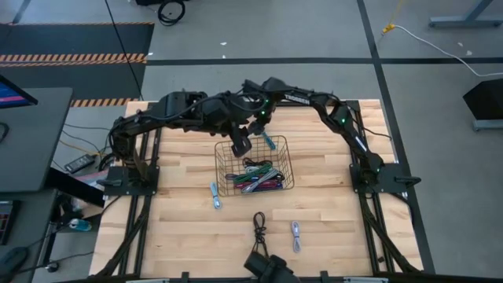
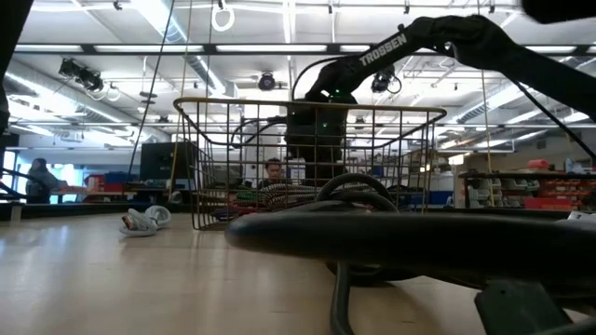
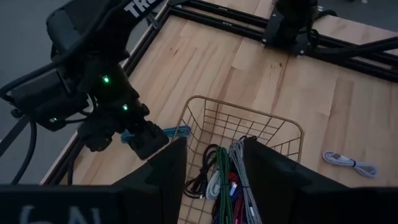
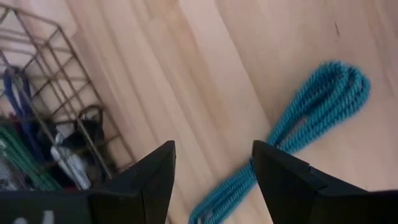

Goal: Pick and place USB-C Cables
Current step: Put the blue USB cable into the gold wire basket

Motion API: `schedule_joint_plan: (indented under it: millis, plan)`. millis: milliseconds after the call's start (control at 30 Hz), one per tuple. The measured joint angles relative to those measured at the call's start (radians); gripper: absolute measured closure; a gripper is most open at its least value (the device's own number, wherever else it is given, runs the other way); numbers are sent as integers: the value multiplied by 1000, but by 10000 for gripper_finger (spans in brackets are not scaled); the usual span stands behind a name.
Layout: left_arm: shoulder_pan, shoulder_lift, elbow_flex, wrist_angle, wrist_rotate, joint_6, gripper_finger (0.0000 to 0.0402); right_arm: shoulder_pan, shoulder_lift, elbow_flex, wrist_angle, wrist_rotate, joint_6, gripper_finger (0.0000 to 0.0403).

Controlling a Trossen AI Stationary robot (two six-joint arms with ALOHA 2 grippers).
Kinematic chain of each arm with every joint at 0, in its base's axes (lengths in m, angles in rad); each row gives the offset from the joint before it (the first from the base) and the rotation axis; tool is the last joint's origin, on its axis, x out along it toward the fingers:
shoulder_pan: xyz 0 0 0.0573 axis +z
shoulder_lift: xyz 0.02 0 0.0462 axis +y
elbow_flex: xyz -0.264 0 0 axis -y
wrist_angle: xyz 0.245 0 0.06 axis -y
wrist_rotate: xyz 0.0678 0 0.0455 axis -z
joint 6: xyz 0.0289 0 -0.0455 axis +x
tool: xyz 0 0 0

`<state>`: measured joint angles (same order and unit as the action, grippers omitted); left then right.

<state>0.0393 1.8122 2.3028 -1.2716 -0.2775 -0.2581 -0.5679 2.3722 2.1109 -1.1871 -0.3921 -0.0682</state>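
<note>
Wooden table (image 1: 181, 236), one wire basket (image 1: 283, 161) of gathered USB-C Cables (image 1: 259, 177). We hold our right end effector (image 4: 211, 171) wide, empty, a teal cable (image 4: 323, 99) just ahead, ready to grasp. Left end effector (image 3: 214, 171) open over the basket.

We see a pale, striped wooden tabletop (image 1: 181, 228) and on it a dark wire basket (image 1: 284, 149), its rim brass-yellow from the low camera. Inside lie green, magenta, black and grey cables (image 1: 259, 177). At the basket's 12 o'clock rests a teal braided cable (image 4: 317, 102). A pale blue cable (image 1: 215, 194) lies at 8 o'clock, a black one (image 1: 259, 228) and a blue-grey one (image 1: 295, 234) toward 6. Both arms are black with small green lights.
</note>
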Motion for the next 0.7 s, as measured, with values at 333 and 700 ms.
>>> schedule_joint_plan:
  millis: [333,700]
  plan:
    - [-11,0,0,6,0,0,237,-27,0,0,-172,116,-64,183]
    - [-11,0,0,18,0,-1,237,-22,0,0,-146,-85,-111,183]
